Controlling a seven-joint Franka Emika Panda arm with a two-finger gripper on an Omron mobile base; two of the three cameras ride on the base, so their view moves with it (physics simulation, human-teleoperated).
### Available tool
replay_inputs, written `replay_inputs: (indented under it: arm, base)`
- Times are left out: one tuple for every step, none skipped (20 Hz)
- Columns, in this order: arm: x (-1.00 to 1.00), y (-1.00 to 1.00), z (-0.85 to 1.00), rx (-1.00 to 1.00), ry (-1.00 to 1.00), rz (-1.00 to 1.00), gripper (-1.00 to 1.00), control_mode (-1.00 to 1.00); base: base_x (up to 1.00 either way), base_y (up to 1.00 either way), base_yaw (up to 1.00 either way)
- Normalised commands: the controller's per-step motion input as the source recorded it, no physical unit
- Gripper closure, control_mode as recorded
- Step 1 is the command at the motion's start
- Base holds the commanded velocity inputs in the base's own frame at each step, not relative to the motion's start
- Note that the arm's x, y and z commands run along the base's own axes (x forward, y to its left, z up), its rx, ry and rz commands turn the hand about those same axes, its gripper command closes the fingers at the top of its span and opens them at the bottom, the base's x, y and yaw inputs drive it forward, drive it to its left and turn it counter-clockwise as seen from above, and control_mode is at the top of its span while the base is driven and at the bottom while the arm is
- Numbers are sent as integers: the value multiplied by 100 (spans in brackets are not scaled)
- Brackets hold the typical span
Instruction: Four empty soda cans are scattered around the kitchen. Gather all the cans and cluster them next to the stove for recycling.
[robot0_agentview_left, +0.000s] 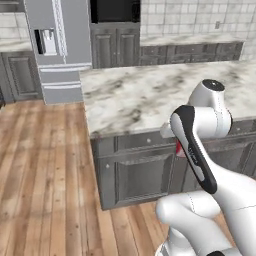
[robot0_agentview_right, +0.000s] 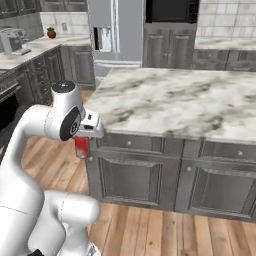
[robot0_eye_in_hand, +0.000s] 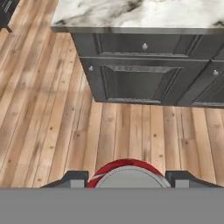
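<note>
We see a red soda can (robot0_eye_in_hand: 127, 174) held between the two dark fingers (robot0_eye_in_hand: 72, 178) of the hand (robot0_agentview_right: 81, 145); the hand is closed only as far as the can's width, one finger on each side, and in the hand view the can's grey top with its red rim sits right between them. In the right base view the can hangs upright under the hand, in the air above the wooden floor (robot0_agentview_right: 165, 235), just beside the front left corner of the marble-topped table (robot0_agentview_right: 190, 102) and about level with its upper drawers (robot0_agentview_right: 131, 143). In the left base view we catch a small patch of the red can (robot0_agentview_left: 178, 148) behind the arm's dark-striped link, in front of the table's dark grey cabinet front (robot0_agentview_left: 135, 175). The hand view looks down past the can at the floor planks and at the same cabinet doors with their small round knobs. Farther back, a steel fridge (robot0_agentview_left: 55, 45) with a dispenser stands against the wall next to dark cabinets. At the far left of the right base view a side counter (robot0_agentview_right: 30, 50) carries a coffee machine (robot0_agentview_right: 12, 40) and a small round reddish thing (robot0_agentview_right: 51, 33), too small for us to identify.
</note>
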Motion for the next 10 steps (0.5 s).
replay_inputs:
  arm:
    - [0, 0, 0, 0, 0, 0, 100, 100]
    - [0, 0, 0, 0, 0, 0, 100, 100]
    - [0, 0, 0, 0, 0, 0, 100, 100]
    - [0, 0, 0, 0, 0, 0, 100, 100]
    - [0, 0, 0, 0, 0, 0, 100, 100]
    - [0, 0, 0, 0, 0, 0, 100, 100]
    - [0, 0, 0, 0, 0, 0, 100, 100]
    - [0, 0, 0, 0, 0, 0, 100, 100]
    - [0, 0, 0, 0, 0, 0, 100, 100]
    - [0, 0, 0, 0, 0, 0, 100, 100]
  base:
    - [-13, 100, 6]
    - [-15, 100, 7]
    - [-16, 100, 7]
    - [-17, 100, 7]
    - [-18, 100, 7]
    - [-14, 100, 7]
    - [-8, 100, 8]
    - [0, 100, 10]
    - [0, 100, 13]
    - [0, 93, 15]
